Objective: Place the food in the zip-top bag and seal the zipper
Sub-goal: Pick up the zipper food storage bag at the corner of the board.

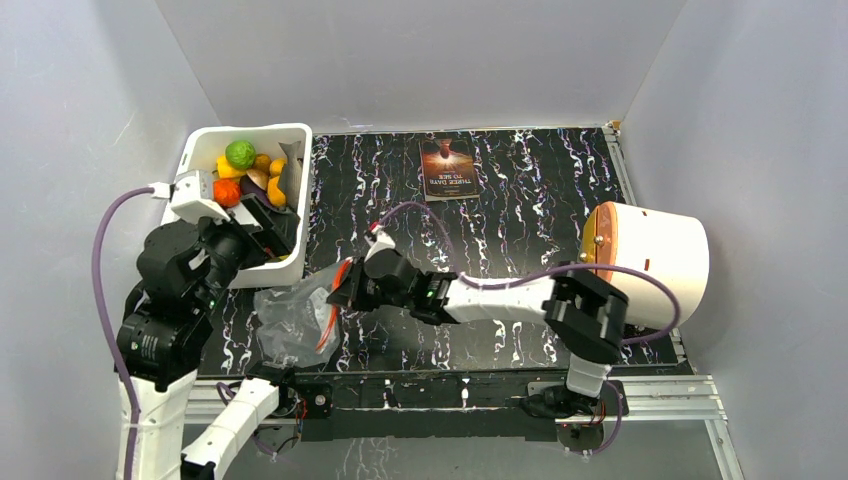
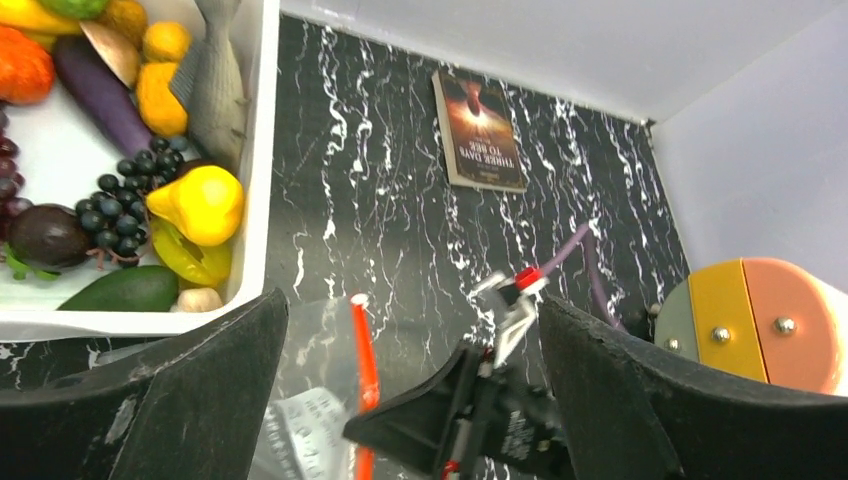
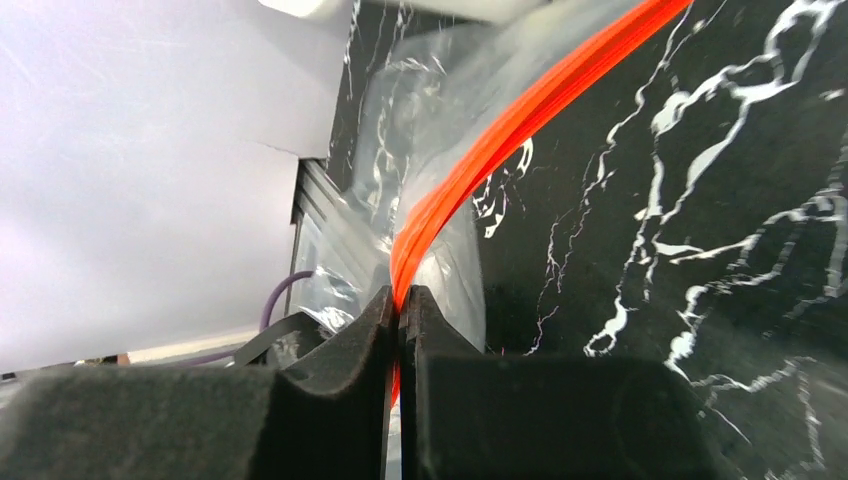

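Observation:
The clear zip-top bag hangs from my right gripper over the black marbled table near the front edge. Its red-orange zipper runs along the right side of its mouth. My right gripper is shut on the zipper, whose strip runs up from between the closed jaws. The bag's film hangs beside it. My left gripper is open and empty above the near right corner of the white tub. The food lies in the tub: a yellow pear, black grapes, a fish and others. No food shows in the bag.
A book lies flat at the back middle of the table. A white cylinder with an orange end stands at the right edge. Grey walls close in on three sides. Purple cables trail from both arms.

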